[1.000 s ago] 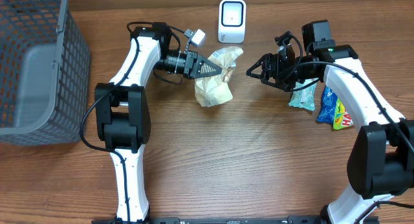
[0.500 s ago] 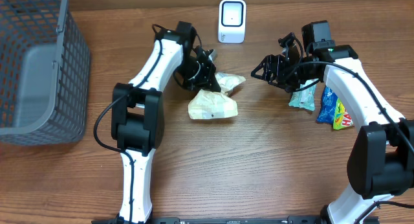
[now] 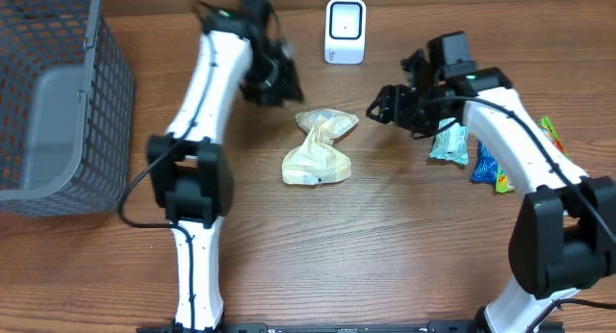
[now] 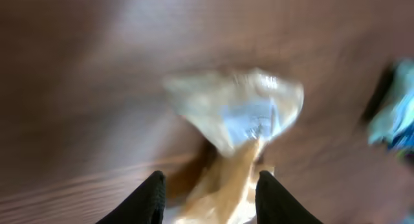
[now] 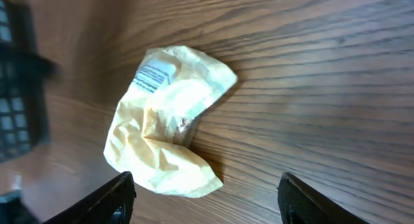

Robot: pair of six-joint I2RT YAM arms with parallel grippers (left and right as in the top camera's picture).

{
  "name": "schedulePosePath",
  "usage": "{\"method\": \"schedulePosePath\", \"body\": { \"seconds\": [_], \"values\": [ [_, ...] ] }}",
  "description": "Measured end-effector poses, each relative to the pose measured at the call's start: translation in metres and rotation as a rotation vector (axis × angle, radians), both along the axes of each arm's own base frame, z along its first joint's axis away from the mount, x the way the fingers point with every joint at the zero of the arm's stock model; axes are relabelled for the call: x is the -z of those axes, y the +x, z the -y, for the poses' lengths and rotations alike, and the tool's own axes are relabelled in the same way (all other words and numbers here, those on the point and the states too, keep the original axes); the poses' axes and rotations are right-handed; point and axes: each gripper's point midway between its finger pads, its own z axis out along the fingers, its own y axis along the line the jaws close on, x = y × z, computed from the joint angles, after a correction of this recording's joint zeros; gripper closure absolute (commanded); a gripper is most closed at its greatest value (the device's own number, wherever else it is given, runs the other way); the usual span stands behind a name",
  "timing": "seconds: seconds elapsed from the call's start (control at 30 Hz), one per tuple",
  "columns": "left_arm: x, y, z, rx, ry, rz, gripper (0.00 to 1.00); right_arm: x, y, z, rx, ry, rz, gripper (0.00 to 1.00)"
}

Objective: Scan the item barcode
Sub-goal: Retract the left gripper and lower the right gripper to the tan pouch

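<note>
- The packet [image 3: 320,148] is a crumpled, pale yellow bag pinched at its waist. The smaller upper lobe points toward the far edge and the fuller lower lobe toward the near edge.
- A pale blue and white printed label [image 5: 154,74] sits on the upper lobe. Its print is too small to read in the right wrist view and smeared in the left wrist view.
- The packet lies flat on the wooden desk [image 3: 385,256], near the middle and between the two arms. Neither tool touches it.
- The left tool [image 3: 279,78] hangs up and to the left of the packet, near it but apart, and is blurred in the overhead view.
- In the left wrist view its two dark fingers [image 4: 150,197] stand parted with nothing clamped between them. The packet shows blurred on the desk beyond them.
- The right tool [image 3: 377,109] hovers to the right of the packet's upper lobe, its tips pointing toward it. Its jaws are spread wide and grip nothing.
- The white scanner [image 3: 345,31] stands upright at the far edge of the desk, beyond the packet and between the two tools.
- A teal wrapper [image 3: 449,143] lies on the desk just beneath the right arm.
- A blue bag and a green and yellow snack bag [image 3: 500,167] lie beside the wrapper, partly hidden by that arm.
- A grey mesh basket [image 3: 108,92] sits at the far left of the desk, well apart from the packet. Its solid grey floor shows through the open top.
</note>
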Motion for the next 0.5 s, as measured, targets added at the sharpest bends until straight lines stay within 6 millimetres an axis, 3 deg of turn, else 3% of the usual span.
{"method": "schedulePosePath", "body": {
  "seconds": [0.13, 0.27, 0.37, 0.5],
  "values": [
    [-0.039, 0.028, -0.061, -0.142, 0.037, 0.105, 0.54, -0.016, 0.002, -0.028, -0.040, -0.097, 0.077, 0.22],
    [-0.048, 0.037, -0.115, -0.255, 0.081, 0.135, 0.45, -0.041, 0.001, -0.068, -0.085, -0.184, 0.202, 0.20],
    [-0.047, 0.037, -0.132, -0.296, 0.105, 0.128, 0.45, -0.049, -0.011, -0.100, -0.126, -0.259, 0.283, 0.20],
    [-0.044, 0.037, -0.140, -0.307, 0.145, 0.128, 0.45, -0.043, -0.032, -0.134, -0.179, -0.349, 0.354, 0.18]
  ]
}}
